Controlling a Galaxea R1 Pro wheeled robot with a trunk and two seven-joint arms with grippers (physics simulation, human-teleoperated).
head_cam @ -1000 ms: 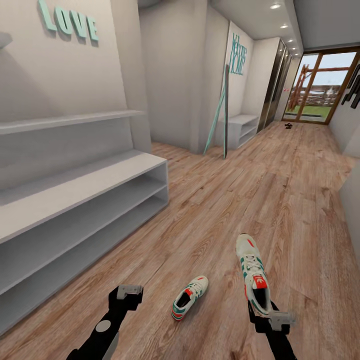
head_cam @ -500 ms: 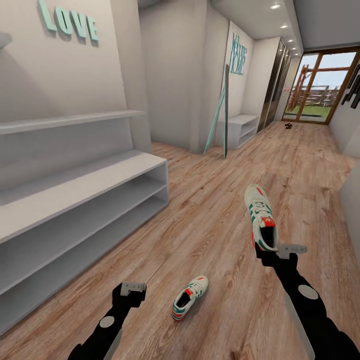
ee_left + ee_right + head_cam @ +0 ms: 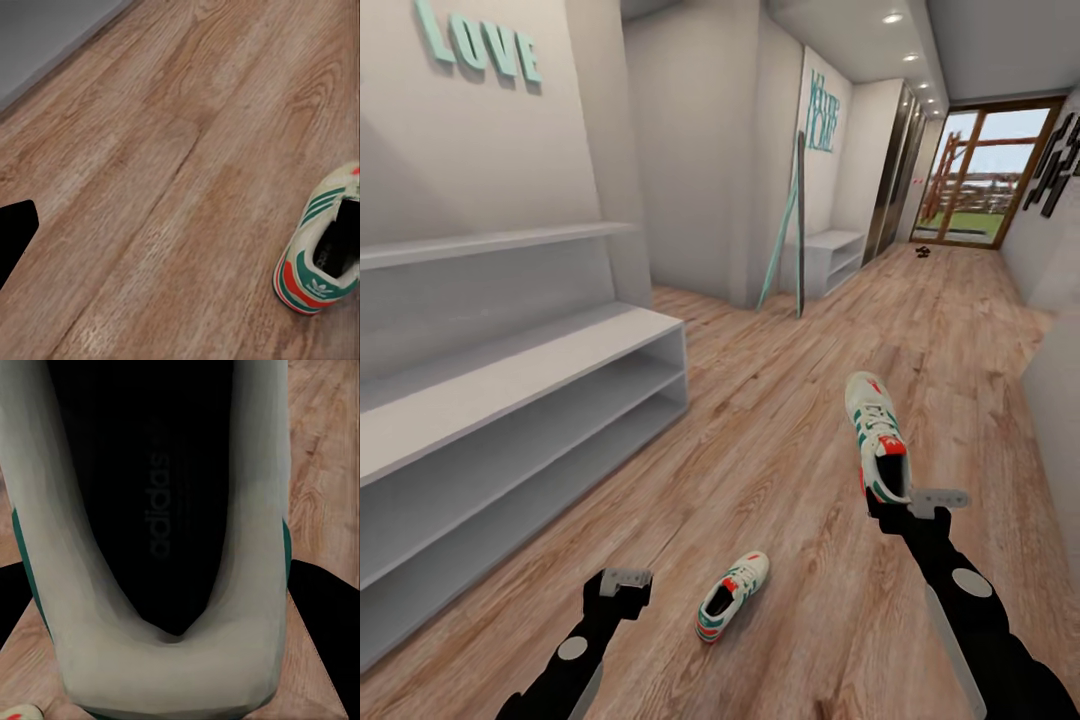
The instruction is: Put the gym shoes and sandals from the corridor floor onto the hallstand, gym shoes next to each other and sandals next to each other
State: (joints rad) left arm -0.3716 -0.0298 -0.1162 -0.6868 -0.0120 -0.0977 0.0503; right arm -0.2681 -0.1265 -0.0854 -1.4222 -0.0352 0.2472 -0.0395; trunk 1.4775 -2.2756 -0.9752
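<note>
The right tool [image 3: 900,503] is clamped on the heel of one sneaker [image 3: 878,436] and holds it up off the wood floor [image 3: 780,440], toe pointing away down the corridor. In the right wrist view the held sneaker [image 3: 161,532] sits right in front of the lens, its dark inside and pale heel rim between the two black fingers [image 3: 319,607], with wood planks [image 3: 322,457] beyond it.

The second sneaker [image 3: 732,595] lies on the floor between the two arms, upright on its sole, heel toward the robot and toe angled away to the right. The left tool [image 3: 622,580] hangs low above the floor just beside this sneaker, on its left and apart from it. In the left wrist view the same sneaker [image 3: 322,259] rests on the planks [image 3: 165,172], with one black finger [image 3: 15,236] on one side and the other dark finger partly over the shoe's opening, so the left tool's fingers stand spread apart with nothing between them.

The shoe rack [image 3: 510,400] stands along the left wall, a long low grey unit with a flat top, two open tiers and a wall shelf above it; no shoes rest on the part that shows. Teal letters [image 3: 478,45] hang on the wall over it. Far down the corridor, near a glass door [image 3: 980,170], two small dark things [image 3: 923,251] lie on the floor, too small to identify. A second low grey counter [image 3: 828,258] stands by the far wall.
</note>
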